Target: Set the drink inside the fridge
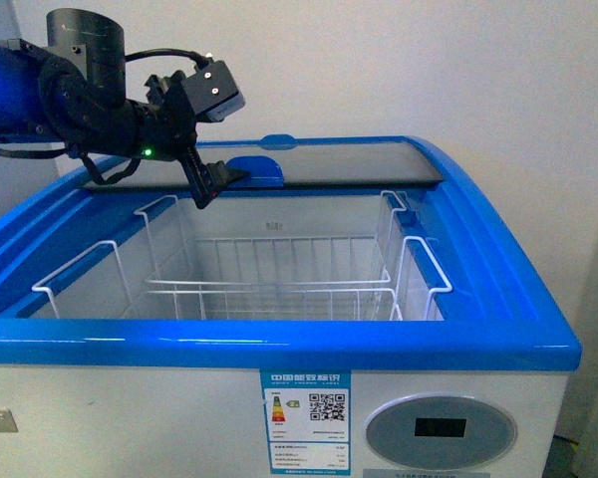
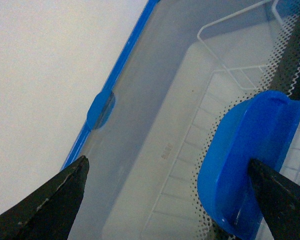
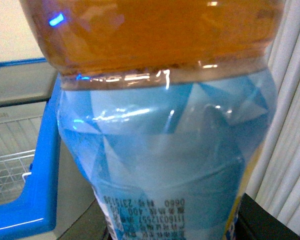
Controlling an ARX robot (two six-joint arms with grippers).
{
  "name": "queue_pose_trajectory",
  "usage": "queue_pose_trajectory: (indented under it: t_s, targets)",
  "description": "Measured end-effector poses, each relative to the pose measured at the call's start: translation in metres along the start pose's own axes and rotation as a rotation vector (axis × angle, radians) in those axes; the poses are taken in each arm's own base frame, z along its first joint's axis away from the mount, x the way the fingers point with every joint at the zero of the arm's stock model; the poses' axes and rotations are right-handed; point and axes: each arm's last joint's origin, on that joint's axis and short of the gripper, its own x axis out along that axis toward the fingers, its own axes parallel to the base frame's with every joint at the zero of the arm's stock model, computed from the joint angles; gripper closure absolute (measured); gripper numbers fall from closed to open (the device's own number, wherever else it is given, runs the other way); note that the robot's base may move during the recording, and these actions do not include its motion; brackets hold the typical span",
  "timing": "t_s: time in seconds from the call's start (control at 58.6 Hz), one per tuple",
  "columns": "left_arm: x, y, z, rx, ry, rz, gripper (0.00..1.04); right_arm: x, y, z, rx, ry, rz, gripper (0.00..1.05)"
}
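Beside the blue rim of the fridge [image 1: 279, 344], outside the opening: bottle [image 3: 160, 150], slick clear plastic, amber fill, faceted blue label, pinched by the right gripper, fingers hidden behind it. Judgement: lift over the glossy rounded rim, then lower upright into a white wire basket [image 1: 269, 271], avoiding the thin bars. Farther back, left gripper [image 1: 215, 185] spread wide, one finger against the lid's moulded blue handle [image 1: 256, 169].

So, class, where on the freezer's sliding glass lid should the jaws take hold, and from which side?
Probably the blue handle on the front edge of the lid: it stands up from the smooth glass. Come from above, jaws straddling its upright lip.
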Motion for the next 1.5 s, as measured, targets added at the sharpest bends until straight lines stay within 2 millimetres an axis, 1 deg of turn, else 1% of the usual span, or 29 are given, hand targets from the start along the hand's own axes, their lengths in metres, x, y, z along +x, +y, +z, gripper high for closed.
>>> queue_pose_trajectory:
  t_s: [0.136,0.239,0.341,0.426,0.477,0.512,0.546,0.58,0.614,0.648,0.699,0.767,0.836,0.853,0.887,0.921,0.955,0.972,1.006,1.023,1.04,1.108,1.142,1.211,1.245,1.33,1.347,1.432,1.501]
  targets:
    - [-0.017,-0.004,0.003,-0.095,0.062,0.064,0.08,0.0,0.0,0.0,0.0,0.0,0.0,0.67]
    - [-0.045,-0.003,0.01,-0.219,0.087,0.099,0.08,0.0,0.0,0.0,0.0,0.0,-0.001,0.67]
    - [-0.084,0.002,0.024,-0.368,0.103,0.151,0.08,0.0,0.0,0.0,0.0,0.0,0.0,0.67]
    - [-0.144,0.002,0.045,-0.568,0.122,0.224,0.08,0.0,0.0,0.0,0.0,0.0,0.001,0.67]
    - [-0.169,-0.002,0.052,-0.65,0.123,0.239,0.08,0.0,0.0,0.0,0.0,0.0,0.0,0.67]
    - [-0.194,-0.009,0.059,-0.73,0.131,0.251,0.08,0.0,0.0,0.0,0.0,0.0,0.0,0.67]
    - [-0.206,-0.014,0.062,-0.768,0.14,0.258,0.08,0.0,0.0,0.0,0.0,0.0,0.0,0.67]
    - [-0.229,-0.026,0.068,-0.836,0.154,0.266,0.08,0.0,0.0,0.0,0.0,0.0,0.0,0.67]
    - [-0.24,-0.032,0.07,-0.867,0.156,0.268,0.08,0.0,0.0,0.0,0.0,0.0,0.0,0.67]
    - [-0.256,-0.043,0.075,-0.909,0.155,0.268,0.08,0.0,0.0,0.0,0.0,0.0,0.0,0.67]
    - [-0.285,-0.066,0.084,-0.993,0.17,0.275,0.08,0.0,0.0,0.0,0.0,0.0,0.0,0.67]
    - [-0.312,-0.089,0.095,-1.051,0.171,0.287,0.09,0.0,0.0,0.0,0.0,0.001,0.003,0.67]
    - [-0.331,-0.105,0.103,-1.001,0.173,0.458,0.17,0.0,0.0,0.0,0.0,0.0,0.002,0.67]
    - [-0.339,-0.112,0.107,-0.982,0.169,0.522,0.21,0.0,0.0,0.0,0.0,0.0,0.001,0.67]
    - [-0.348,-0.12,0.109,-0.972,0.173,0.573,0.24,0.0,0.0,0.0,0.0,0.0,0.0,0.67]
    - [-0.364,-0.139,0.112,-0.965,0.187,0.643,0.31,0.0,0.0,0.0,0.0,0.0,0.001,0.67]
    - [-0.371,-0.15,0.113,-0.966,0.198,0.664,0.35,0.0,0.0,0.0,0.0,0.0,0.0,0.67]
    - [-0.377,-0.162,0.114,-0.968,0.217,0.694,0.39,0.0,0.0,0.0,0.0,0.0,-0.001,0.67]
    - [-0.381,-0.174,0.114,-0.972,0.23,0.707,0.42,0.0,0.0,0.0,-0.001,0.001,0.0,0.67]
    - [-0.384,-0.184,0.115,-0.973,0.23,0.706,0.46,0.001,0.0,-0.001,-0.014,0.025,0.017,0.67]
    - [-0.387,-0.194,0.114,-0.972,0.22,0.699,0.49,0.004,0.0,0.0,-0.046,0.082,0.066,0.67]
    - [-0.391,-0.212,0.113,-0.963,0.184,0.688,0.62,0.012,0.0,0.009,-0.143,0.29,0.247,0.67]
    - [-0.392,-0.216,0.112,-0.959,0.175,0.694,0.69,0.019,0.003,0.014,-0.193,0.364,0.347,0.67]
    - [-0.393,-0.221,0.11,-0.957,0.169,0.699,0.81,0.038,0.014,0.025,-0.274,0.385,0.5,0.67]
    - [-0.393,-0.224,0.109,-0.955,0.166,0.7,0.88,0.052,0.021,0.034,-0.329,0.373,0.54,0.67]
    - [-0.393,-0.228,0.107,-0.955,0.166,0.701,0.99,0.076,0.036,0.048,-0.443,0.354,0.59,0.67]
    - [-0.393,-0.23,0.106,-0.956,0.167,0.7,1.02,0.085,0.041,0.052,-0.492,0.346,0.607,0.67]
    - [-0.393,-0.237,0.102,-0.96,0.169,0.7,1.02,0.123,0.075,0.069,-0.719,0.312,0.699,0.67]
    - [-0.393,-0.24,0.1,-0.959,0.167,0.701,1.02,0.143,0.101,0.077,-0.84,0.278,0.777,0.67]
